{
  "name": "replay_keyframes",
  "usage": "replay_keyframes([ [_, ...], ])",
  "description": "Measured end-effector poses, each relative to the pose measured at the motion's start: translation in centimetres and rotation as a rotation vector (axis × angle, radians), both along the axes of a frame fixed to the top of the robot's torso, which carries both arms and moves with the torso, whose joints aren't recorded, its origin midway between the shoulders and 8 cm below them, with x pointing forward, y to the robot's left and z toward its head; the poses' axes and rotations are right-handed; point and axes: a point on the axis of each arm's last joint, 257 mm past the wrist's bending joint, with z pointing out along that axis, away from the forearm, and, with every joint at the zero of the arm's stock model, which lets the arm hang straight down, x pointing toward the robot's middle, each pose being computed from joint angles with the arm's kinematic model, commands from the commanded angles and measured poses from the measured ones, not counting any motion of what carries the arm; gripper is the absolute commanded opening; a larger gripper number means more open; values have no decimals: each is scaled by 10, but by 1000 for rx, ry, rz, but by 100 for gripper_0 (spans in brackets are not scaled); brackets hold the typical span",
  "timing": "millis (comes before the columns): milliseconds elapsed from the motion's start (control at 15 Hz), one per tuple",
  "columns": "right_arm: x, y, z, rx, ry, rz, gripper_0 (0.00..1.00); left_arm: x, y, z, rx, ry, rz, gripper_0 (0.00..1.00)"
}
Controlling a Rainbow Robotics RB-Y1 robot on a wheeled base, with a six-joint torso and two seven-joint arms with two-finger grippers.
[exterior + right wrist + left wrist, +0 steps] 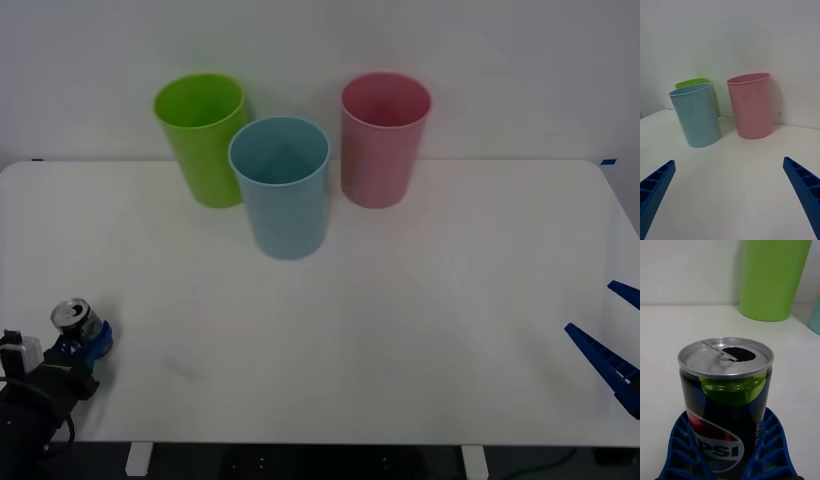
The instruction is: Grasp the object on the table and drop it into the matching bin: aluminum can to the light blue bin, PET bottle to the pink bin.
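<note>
Left tool (88,345), at the lower left of the front view, grips the upright aluminum can (73,318) over the tabletop (400,330), well apart from the light blue bin (283,190) at upper centre, while the right tool (612,335) stands wide open at lower right.

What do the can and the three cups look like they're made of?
Aluminum can: looks like metal, with a shiny brushed silver top, open mouth, and glossy dark printed wall. It sits between the left end effector's fingers. Light blue bin, pink bin and lime green cup: probably plastic, smooth, matte, evenly coloured, thin-rimmed.
</note>
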Motion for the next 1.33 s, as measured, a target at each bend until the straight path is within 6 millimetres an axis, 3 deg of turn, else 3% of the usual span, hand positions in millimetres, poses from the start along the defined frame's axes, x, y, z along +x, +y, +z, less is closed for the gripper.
replay_keyframes([
  [467,0,0,0,0,0,0,100,-5,-20,39,-1,-64,-52,0],
  [1000,0,0,0,0,0,0,100,-21,-60,132,-159,-159,-159,0],
  [1333,0,0,0,0,0,0,100,-27,-79,175,-235,-194,-209,0],
])
